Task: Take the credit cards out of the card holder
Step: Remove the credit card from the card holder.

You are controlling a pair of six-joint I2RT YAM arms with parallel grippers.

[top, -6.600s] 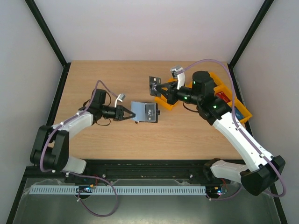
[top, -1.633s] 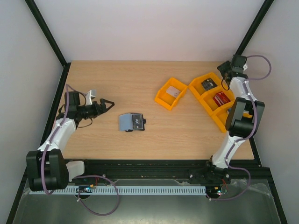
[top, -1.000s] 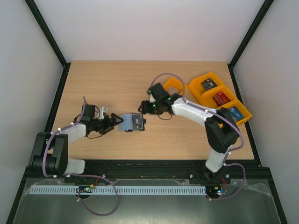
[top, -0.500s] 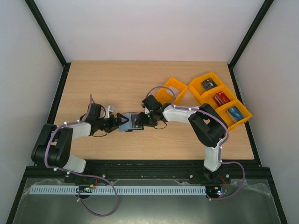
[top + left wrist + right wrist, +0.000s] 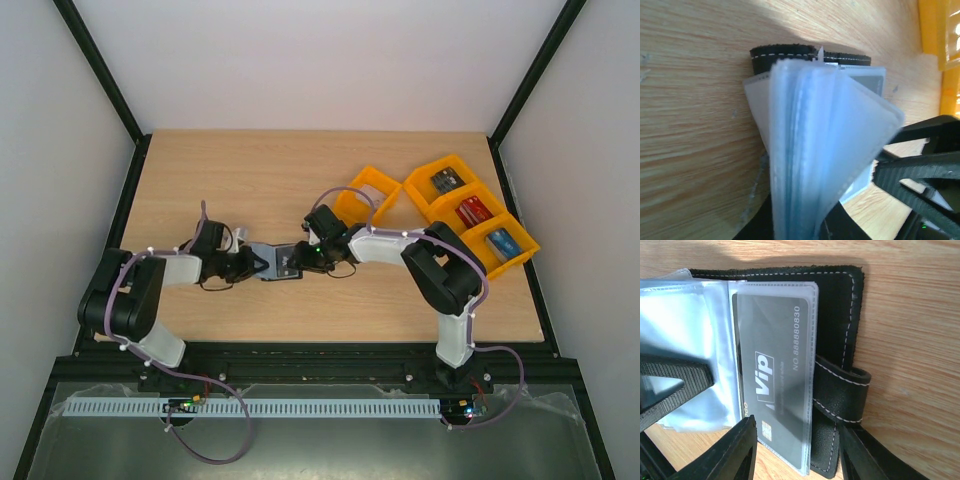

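Card holder (image 5: 283,262) lies open on the bench (image 5: 220,170), directly between the two grippers.

- Left gripper (image 5: 262,264): closed on the fanned bundle of pale blue clear pockets (image 5: 810,150). The pocket edges converge between its fingers. The black cover sits just beyond the pockets, flat on the wood.
- Right gripper (image 5: 796,429): jaws apart, nothing gripped. Fingers straddle the near edge of a grey "Vip" card (image 5: 775,385), which sits in its clear sleeve on the black cover. Closing tab (image 5: 840,395) lies just inside its right finger.
- The two grippers' tips are near each other, with the pockets between them.
- Behind the right gripper, well apart: single orange tray (image 5: 385,183). Beyond that, a three-compartment orange tray (image 5: 420,190) with a red card (image 5: 472,211) in its middle compartment.
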